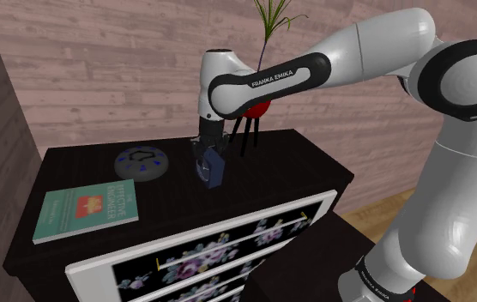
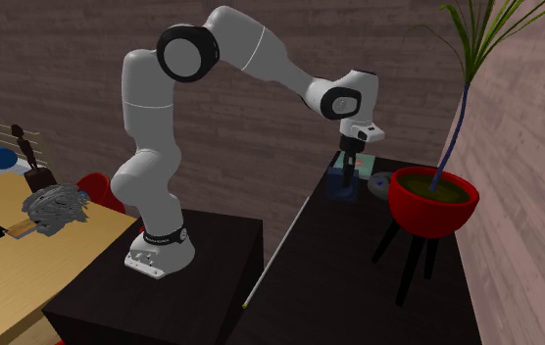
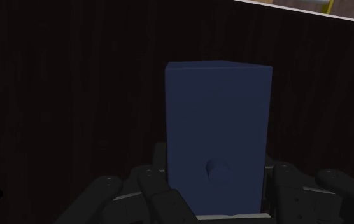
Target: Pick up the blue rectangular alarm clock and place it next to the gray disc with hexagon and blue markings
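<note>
gripper (image 3: 217, 191) is clenched on the blue alarm clock (image 3: 217, 127). in the wrist view the black fingers (image 3: 149, 183) press on both its long sides, close to the hand, so the box sticks out ahead of them. gripping across the narrow width prob makes sense b/c that's the span the jaws can take, & it leaves the far end free for setting down. the clock's a plain dark-blue rectangular block, matte, w/ one small round knob on the face toward the cam; no dial readable. in the shoulder view it hangs under the hand, tipped a bit, at or just above the dark dresser top (image 1: 305, 167). can't tell if it's clear of the surface. the wrist points straight down, so i'd judge a lift goes clean up.

next out, the gray disc (image 1: 142, 161) w/ hexagon & blue marks lies flat on the same top, near the clock, toward the shoulder view's left. the bare top btwn them looks like the obvious drop spot. further toward that view's lower left a teal book (image 1: 85, 210) lies flat, well apart from the clock. behind the arm a red plant pot (image 2: 434, 201) on black legs stands near the clock's other side, so the carry should prob go away from it. a wood-plank wall (image 1: 99, 69) closes the back.
</note>
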Controlling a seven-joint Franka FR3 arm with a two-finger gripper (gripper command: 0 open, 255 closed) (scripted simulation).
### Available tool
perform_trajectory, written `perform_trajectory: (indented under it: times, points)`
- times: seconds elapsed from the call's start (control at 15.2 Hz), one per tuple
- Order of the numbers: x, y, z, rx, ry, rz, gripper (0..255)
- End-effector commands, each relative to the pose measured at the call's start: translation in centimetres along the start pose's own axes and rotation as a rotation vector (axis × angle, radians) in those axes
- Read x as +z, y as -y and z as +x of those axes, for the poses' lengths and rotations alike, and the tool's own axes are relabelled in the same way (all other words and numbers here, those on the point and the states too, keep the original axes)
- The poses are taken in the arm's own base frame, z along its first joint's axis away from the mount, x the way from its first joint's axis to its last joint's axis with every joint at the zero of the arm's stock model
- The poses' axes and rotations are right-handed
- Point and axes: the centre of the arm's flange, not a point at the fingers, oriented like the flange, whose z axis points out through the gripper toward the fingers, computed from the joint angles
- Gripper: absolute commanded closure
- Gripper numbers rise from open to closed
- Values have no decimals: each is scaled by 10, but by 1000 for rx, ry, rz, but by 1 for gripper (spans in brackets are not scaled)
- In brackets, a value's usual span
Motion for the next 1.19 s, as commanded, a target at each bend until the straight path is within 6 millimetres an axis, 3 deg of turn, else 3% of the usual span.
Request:
perform_trajectory:
  times: [0.0, 0.2, 0.73, 0.79, 1.12]
  points:
    - [10, 1, 1, 0, -1, 0, 255]
    - [26, 1, 1, 0, -1, 0, 255]
    - [26, 1, 1, 0, -1, 0, 255]
    - [26, 1, 1, 0, -1, 0, 0]
    - [26, 1, 1, 0, -1, 0, 0]
